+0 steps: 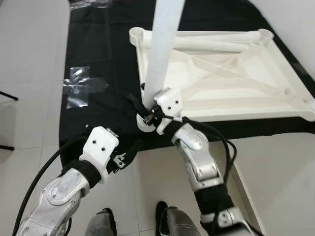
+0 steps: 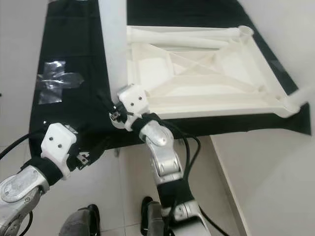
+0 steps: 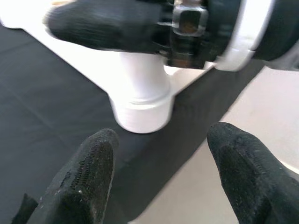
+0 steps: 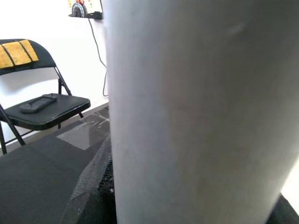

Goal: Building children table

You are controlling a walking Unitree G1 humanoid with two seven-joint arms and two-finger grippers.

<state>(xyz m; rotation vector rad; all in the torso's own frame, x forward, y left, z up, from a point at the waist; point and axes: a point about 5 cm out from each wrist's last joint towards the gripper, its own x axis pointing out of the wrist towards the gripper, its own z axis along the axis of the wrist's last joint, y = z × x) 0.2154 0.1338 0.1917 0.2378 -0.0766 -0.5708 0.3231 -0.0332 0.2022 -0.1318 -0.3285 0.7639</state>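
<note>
White plastic table leg [image 1: 165, 46], a long round tube, stood upright, long axis vertical, foot end in the corner socket [image 3: 140, 109] of the upside-down white ribbed plastic tabletop [image 1: 231, 78]. Right gripper [image 1: 145, 112] clenched around the leg just above the socket. Left gripper [image 1: 125, 158] hung just below and left of it, fingers [image 3: 81, 182] spread, empty. Right wrist view added a black folding chair [image 4: 44, 109] behind the leg. Tabletop lay on black cloth [image 1: 103, 44] over pale tiled floor [image 1: 29, 73].
</note>
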